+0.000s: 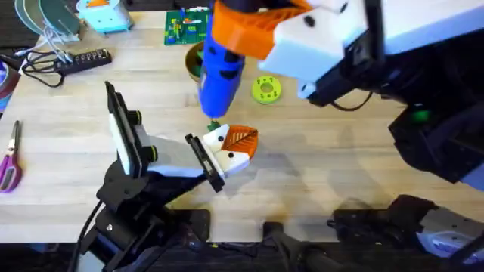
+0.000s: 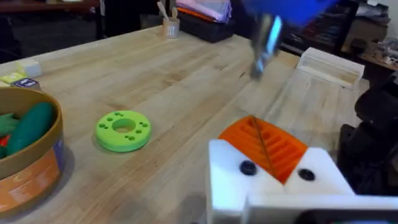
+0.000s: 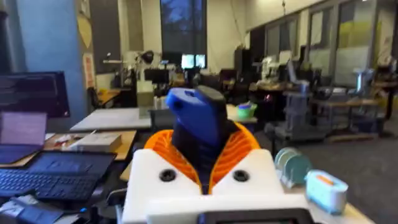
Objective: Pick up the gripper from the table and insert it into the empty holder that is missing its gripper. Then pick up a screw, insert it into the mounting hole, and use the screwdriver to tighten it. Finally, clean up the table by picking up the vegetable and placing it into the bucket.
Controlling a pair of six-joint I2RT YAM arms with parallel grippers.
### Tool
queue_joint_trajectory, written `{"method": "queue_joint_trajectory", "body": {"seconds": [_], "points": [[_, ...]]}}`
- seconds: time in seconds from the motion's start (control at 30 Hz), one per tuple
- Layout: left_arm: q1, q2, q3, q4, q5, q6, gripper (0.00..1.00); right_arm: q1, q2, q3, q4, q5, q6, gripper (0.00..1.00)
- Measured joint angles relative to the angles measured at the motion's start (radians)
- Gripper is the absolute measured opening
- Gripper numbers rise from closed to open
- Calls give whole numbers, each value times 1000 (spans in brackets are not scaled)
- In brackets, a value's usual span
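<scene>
My right gripper (image 3: 200, 163) is shut on the blue screwdriver (image 1: 220, 72), which hangs bit-down over the table's middle. Its metal bit (image 2: 263, 42) hovers just beyond my left gripper (image 1: 236, 143), apart from it. The left gripper (image 2: 264, 148) lies low over the table, shut, its two orange ribbed pads pressed together with nothing between them. Both its white bases carry dark screw heads (image 2: 247, 167). The orange-brown bucket (image 2: 37, 165) stands behind the screwdriver and holds green toy vegetables (image 2: 28, 124). A loose gripper, an empty holder and the small vegetable are out of view.
A lime-green disc with holes (image 1: 265, 89) lies right of the bucket (image 1: 193, 62). A green brick board (image 1: 187, 27) sits at the back, a power strip (image 1: 79, 59) and scissors (image 1: 9, 160) on the left. Bare wood lies to the right.
</scene>
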State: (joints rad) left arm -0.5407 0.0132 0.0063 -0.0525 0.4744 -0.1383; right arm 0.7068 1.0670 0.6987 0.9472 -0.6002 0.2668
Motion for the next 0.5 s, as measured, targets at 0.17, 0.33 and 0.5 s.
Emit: {"method": "queue_joint_trajectory", "body": {"seconds": [0.17,0.33,0.5], "points": [[0,0,0,0,0,0,15,37,14,2,-103,-4,3,25],[0,0,0,0,0,0,15,43,20,2,-150,-4,-3,25],[0,0,0,0,0,0,15,43,22,2,-187,-3,-50,25]]}}
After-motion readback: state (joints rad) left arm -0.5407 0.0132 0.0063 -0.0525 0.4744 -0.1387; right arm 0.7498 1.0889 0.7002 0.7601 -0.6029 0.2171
